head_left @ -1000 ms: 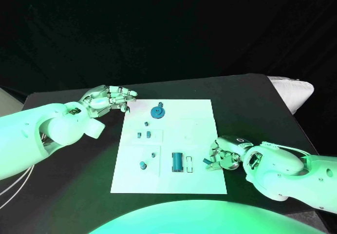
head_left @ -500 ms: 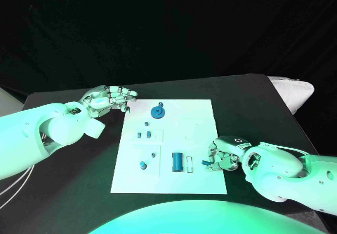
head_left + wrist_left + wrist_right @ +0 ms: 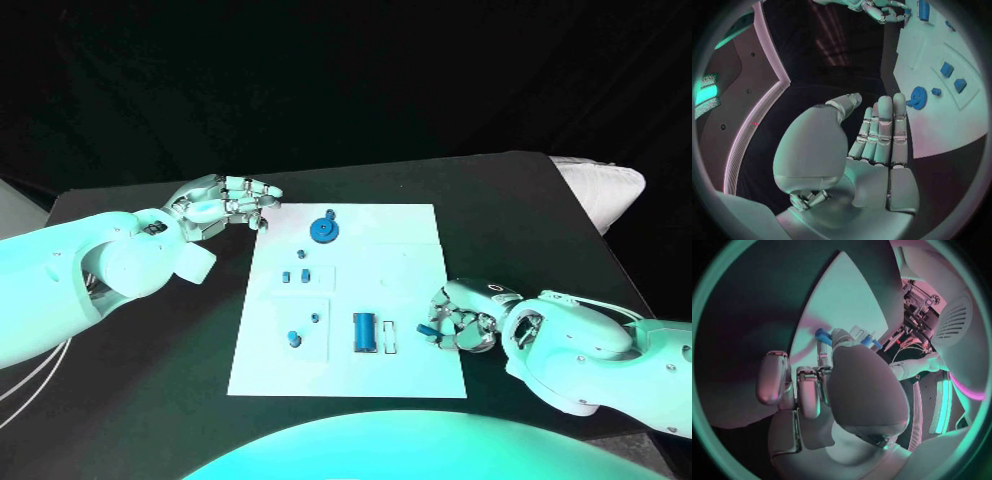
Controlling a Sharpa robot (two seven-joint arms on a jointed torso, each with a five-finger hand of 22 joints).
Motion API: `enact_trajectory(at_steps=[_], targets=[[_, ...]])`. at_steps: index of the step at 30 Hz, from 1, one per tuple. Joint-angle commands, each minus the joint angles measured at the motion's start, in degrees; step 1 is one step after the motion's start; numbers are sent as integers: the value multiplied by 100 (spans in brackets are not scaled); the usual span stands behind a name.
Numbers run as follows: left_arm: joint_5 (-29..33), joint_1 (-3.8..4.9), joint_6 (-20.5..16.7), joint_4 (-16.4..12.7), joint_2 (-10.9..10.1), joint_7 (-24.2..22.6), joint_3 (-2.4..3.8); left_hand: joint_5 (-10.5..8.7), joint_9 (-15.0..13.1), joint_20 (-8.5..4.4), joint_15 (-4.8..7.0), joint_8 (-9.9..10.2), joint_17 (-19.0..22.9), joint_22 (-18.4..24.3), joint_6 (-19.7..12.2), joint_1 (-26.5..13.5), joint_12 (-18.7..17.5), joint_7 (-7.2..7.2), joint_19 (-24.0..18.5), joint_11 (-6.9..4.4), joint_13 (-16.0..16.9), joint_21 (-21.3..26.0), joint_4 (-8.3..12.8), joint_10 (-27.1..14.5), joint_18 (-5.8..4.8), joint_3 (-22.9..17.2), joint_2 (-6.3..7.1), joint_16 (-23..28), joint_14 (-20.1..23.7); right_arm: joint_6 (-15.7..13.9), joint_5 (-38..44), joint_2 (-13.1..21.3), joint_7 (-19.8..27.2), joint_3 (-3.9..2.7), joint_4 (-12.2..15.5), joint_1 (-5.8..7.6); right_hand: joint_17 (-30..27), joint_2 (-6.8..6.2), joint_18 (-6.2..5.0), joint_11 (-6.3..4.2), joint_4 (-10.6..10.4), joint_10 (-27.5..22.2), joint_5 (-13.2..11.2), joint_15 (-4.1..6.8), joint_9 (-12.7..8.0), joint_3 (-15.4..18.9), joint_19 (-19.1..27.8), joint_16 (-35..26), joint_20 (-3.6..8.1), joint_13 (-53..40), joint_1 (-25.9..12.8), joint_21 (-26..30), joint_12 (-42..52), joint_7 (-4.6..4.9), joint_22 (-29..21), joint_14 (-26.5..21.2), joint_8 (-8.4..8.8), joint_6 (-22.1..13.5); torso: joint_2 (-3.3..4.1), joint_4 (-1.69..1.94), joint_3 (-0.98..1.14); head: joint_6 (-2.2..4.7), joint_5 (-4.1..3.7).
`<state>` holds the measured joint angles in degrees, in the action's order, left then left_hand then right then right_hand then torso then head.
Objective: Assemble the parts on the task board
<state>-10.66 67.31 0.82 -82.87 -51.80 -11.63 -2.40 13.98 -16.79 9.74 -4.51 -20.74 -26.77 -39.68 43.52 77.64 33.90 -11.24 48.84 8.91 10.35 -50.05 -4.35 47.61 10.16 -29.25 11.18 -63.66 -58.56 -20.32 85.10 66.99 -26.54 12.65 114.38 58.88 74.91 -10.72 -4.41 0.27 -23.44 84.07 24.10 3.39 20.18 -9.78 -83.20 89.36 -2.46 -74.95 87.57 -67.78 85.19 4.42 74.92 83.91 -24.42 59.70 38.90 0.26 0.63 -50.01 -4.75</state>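
We've got the right hand point(image 3: 464, 326) down at the task board's point(image 3: 411, 375) four o'clock edge, fingers curled round a small blue part point(image 3: 427, 329) that pokes out toward the board — so we read it as gripping that piece, pick done and placement to come. The right wrist view backs that up: a blue piece point(image 3: 822, 334) sits at the fingertips with the white board just beyond. The left hand point(image 3: 224, 206) waits off the board's eleven o'clock corner over the black desk point(image 3: 519, 200), fingers held out nearly straight and holding nothing that we can see; in the left wrist view its fingers point(image 3: 881, 131) lie straight and close together, empty. On the board, the round blue disc point(image 3: 325, 231) sits up at twelve o'clock, two small blue blocks point(image 3: 296, 276) stand side by side left of centre, a small blue knob point(image 3: 293, 338) rests at seven o'clock, and the long blue bar point(image 3: 365, 332) lies in its slot just beside the held part, at about nine o'clock from it. Our guess: the next move wants the right hand carrying the piece inward over the board, lining it up with an open seat near that bar, and lowering it square. Which seat it belongs in, we can't tell from here.
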Motion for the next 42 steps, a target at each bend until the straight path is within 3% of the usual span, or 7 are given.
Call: enact_trajectory(at_steps=[1,5,18,20,28,42], targets=[[-13,-1,90,-6,12,-27,1,-9,6,31,3,-22,-7,6,-45,17,35,-153,0,-13,8,34,-31,-39,34,5,-39,-31,33,-31,-985,29,-2,22,-14,57,1458,-208,42,-33,870,343,-55,30,-58,-1259,-48,36,1,-1258,-377,5,27,-12,726,596,-94,-34,0,6,-2,1,3],[-13,-1,91,-4,14,-20,0,-9,6,31,3,-22,-7,6,-45,17,35,-153,0,-13,8,34,-31,-39,34,5,-39,-31,33,-90,-1403,46,42,22,23,138,1459,-283,43,-32,957,344,-75,29,-15,-1483,-53,36,0,-1258,-590,7,26,-12,739,596,-140,-69,-1,4,-5,1,20],[-13,-1,109,-5,17,6,-1,-8,12,32,1,-51,-6,10,-65,22,60,-157,3,-11,5,40,-40,-59,34,1,-44,-35,36,-175,-2609,-114,40,21,61,237,1480,-381,39,-24,937,362,-347,18,47,-1579,-57,48,-10,-1273,-1243,48,55,-10,747,602,-204,-129,4,-2,-3,1,57],[-13,-1,119,-4,24,12,-1,-8,12,32,1,-51,-6,10,-65,22,60,-157,3,-11,5,40,-40,-59,34,1,-44,-35,36,-273,-2855,-210,1,21,41,241,1487,-351,41,-30,907,373,-535,23,64,-1519,-67,51,-9,-1282,-1401,39,72,-19,755,603,-227,-129,4,1,-2,1,56],[-13,-1,133,-4,31,23,-1,-8,12,32,1,-51,-6,10,-65,22,60,-157,3,-11,5,40,-40,-59,34,1,-44,-35,36,-413,-3210,-490,-177,21,-30,246,1484,-286,42,-52,825,401,-726,40,97,-1422,-82,50,3,-1306,-1657,35,116,-48,765,603,-289,-84,6,2,-5,1,47],[-14,-1,141,-10,25,29,-1,-8,12,32,1,-51,-6,10,-65,22,60,-157,3,-11,5,40,-40,-59,34,1,-44,-35,36,-357,-3227,-898,-522,22,-217,237,1491,-241,46,-68,734,435,-815,56,117,-1329,-97,54,18,-1338,-1881,18,176,-66,780,605,-331,-57,2,4,0,1,72]])
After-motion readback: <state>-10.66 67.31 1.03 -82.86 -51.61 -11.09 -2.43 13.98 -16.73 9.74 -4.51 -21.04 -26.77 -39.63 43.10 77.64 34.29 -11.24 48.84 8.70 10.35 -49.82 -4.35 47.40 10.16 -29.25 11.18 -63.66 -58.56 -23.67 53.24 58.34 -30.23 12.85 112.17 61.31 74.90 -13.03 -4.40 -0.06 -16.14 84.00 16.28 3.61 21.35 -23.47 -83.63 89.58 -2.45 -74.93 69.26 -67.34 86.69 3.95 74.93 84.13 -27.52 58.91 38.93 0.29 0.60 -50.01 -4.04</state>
